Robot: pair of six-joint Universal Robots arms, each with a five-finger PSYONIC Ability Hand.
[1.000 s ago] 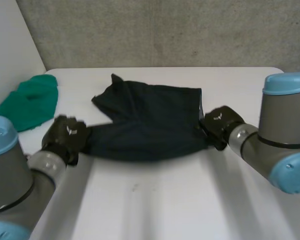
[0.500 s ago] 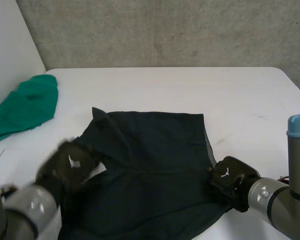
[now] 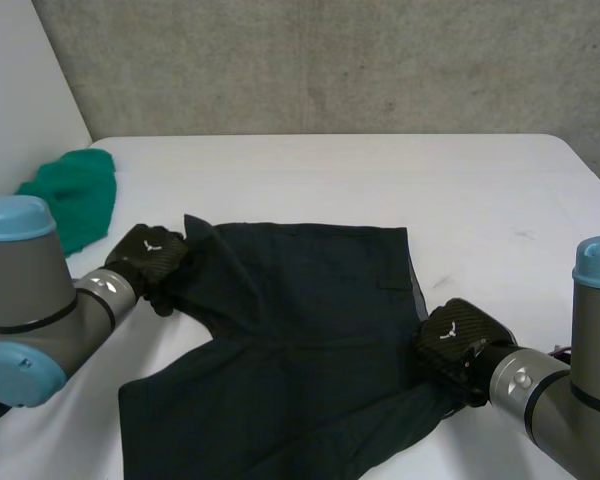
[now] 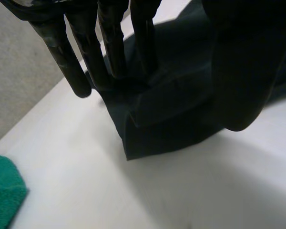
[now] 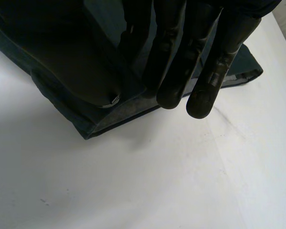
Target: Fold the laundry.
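A dark navy garment [image 3: 300, 330] lies spread on the white table [image 3: 330, 170]. My left hand [image 3: 150, 262] is at its far left corner. In the left wrist view that hand [image 4: 109, 47] has straight fingers resting on a folded-over corner of the garment [image 4: 171, 109], with the thumb held apart. My right hand [image 3: 455, 345] is at the garment's right edge. In the right wrist view its fingers [image 5: 171, 62] and thumb pinch the garment's edge [image 5: 76, 119] between them, just above the table.
A crumpled green cloth [image 3: 75, 195] lies at the table's far left, beyond my left hand; it also appears past that hand's fingertips [image 4: 2, 195]. A grey wall stands behind the table. Bare tabletop lies beyond and to the right of the garment.
The garment, held stretched between both hands, has been drawn toward the near side and laid flat. My left hand let go and moved to the far left corner. My right hand keeps its grip.
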